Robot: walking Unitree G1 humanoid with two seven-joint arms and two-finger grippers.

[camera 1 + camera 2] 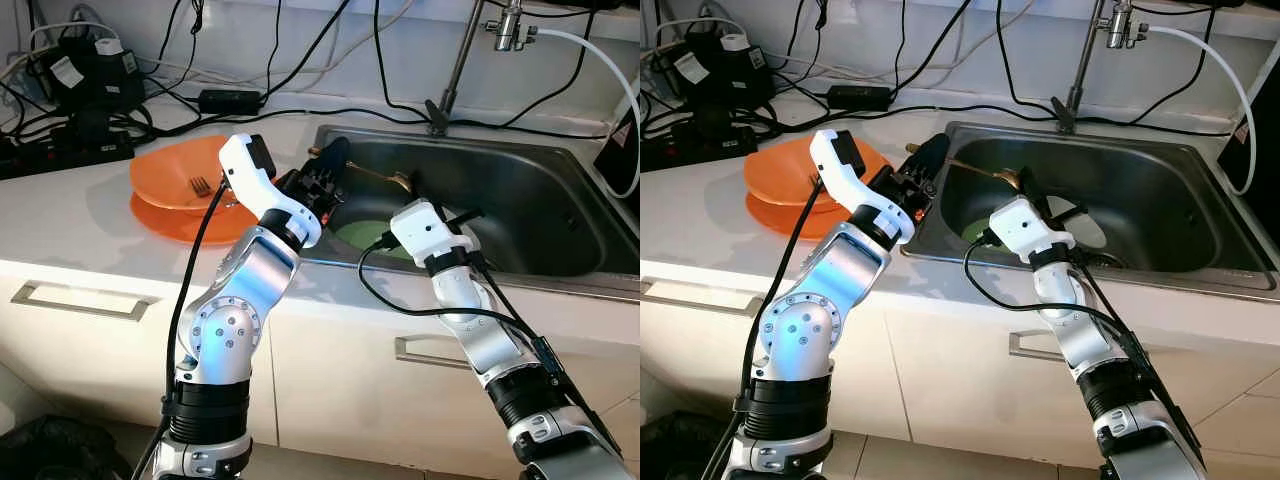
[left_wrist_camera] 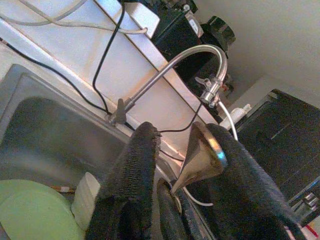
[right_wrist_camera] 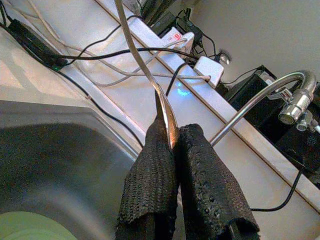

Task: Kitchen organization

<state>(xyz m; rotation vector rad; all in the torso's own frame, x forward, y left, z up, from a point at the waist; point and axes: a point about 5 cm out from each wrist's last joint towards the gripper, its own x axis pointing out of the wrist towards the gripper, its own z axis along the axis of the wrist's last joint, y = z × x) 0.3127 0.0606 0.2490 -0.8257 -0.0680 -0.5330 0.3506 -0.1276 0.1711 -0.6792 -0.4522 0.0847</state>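
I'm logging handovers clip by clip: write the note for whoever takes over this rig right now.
Left gripper: over the sink's left edge, a metal utensil end between its fingers; grip not clearly closed.
Right gripper: over the sink, shut on the wider end of a metal utensil.
Things: green plate in the sink; orange plates stacked on the counter, a fork on top.
Done: utensils lifted.
Left: likely put them away, then clear the green plate.
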